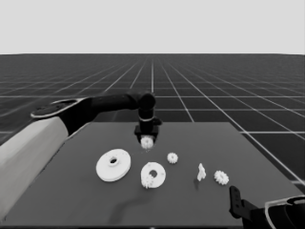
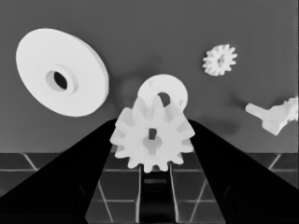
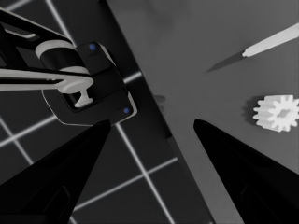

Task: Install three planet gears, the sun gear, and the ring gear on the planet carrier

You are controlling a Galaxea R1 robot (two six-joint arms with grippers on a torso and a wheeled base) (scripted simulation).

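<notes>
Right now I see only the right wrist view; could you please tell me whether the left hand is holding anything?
Observer: Yes, the left hand is shut on a gear near the table's far edge.
Operator: Thank you. Is anything on the smaller round part?
Observer: A second gear sits on the near rim of the smaller round part.
Operator: And where is the larger round part?
Observer: The larger round part lies flat to the left of the smaller one, apart from it.

text: none readable | labels: none | numbers: none | signs: none
</notes>
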